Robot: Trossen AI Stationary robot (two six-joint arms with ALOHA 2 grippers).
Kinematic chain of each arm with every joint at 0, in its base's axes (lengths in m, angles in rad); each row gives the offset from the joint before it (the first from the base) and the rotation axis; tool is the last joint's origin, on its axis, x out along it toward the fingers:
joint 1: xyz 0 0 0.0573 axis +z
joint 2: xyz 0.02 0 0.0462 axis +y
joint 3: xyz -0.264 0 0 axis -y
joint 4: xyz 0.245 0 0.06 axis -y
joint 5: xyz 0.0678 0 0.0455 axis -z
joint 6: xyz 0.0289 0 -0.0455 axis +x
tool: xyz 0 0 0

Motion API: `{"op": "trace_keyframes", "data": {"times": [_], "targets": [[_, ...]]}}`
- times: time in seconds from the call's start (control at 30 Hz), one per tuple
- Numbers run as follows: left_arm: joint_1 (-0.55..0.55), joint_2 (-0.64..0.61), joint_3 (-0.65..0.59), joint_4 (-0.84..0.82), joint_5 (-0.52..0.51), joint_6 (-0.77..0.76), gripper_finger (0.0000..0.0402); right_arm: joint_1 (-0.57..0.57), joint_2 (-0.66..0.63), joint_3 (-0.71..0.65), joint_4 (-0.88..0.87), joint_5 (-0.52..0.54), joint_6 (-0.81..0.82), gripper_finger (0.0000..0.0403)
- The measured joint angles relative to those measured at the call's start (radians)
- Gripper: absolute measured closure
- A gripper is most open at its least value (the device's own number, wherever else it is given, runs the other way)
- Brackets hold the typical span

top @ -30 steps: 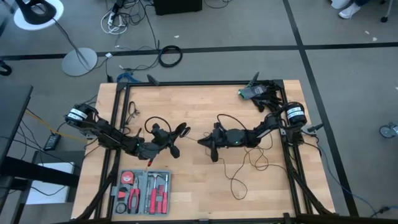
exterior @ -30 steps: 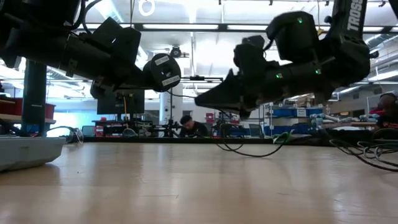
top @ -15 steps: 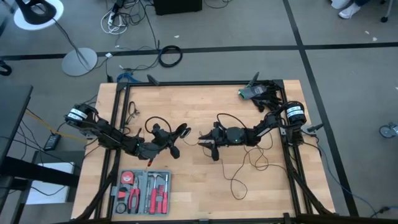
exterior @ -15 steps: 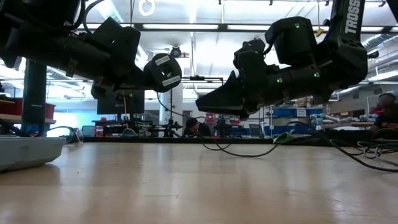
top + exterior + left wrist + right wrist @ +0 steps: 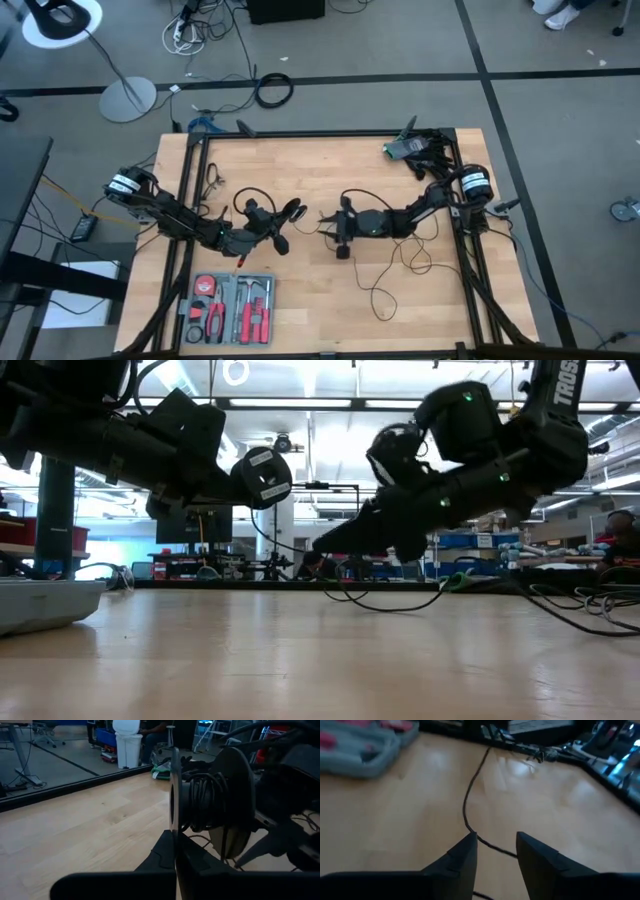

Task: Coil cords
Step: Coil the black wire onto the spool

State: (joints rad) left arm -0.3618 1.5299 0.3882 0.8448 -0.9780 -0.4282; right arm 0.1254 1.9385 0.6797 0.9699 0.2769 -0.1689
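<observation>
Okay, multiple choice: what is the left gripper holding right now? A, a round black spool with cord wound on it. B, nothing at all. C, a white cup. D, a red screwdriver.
A: the left gripper is clamped on the round black spool, with cord wound around its core.

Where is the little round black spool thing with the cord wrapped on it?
The small round black spool is held up off the wooden table by the left gripper, near the table's middle in the high view, facing the right gripper.

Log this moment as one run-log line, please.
left end effector: shut on spool | right end effector: open, over cord | coiling unfinished
</observation>
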Motion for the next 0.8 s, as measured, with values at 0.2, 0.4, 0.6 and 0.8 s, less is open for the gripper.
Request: {"op": "trace_keyframes", "data": {"times": [0.2,0.4,0.6,0.8], "targets": [[0.000,0.000,0.000,-0.002,0.000,0.000,0.0402,0.044,0.000,0.130,-0.294,0.183,-0.142,0.0271],[0.000,0.000,0.000,-0.007,0.001,0.000,0.0401,0.058,-0.018,0.193,-0.479,0.289,0.002,0.0274],[0.000,0.000,0.000,-0.010,0.005,0.000,0.0402,0.051,-0.139,0.150,-0.578,0.160,0.117,0.0285],[0.000,0.000,0.000,-0.002,0.006,-0.002,0.0402,0.016,-0.310,0.021,-0.598,0.043,0.199,0.0288]]}}
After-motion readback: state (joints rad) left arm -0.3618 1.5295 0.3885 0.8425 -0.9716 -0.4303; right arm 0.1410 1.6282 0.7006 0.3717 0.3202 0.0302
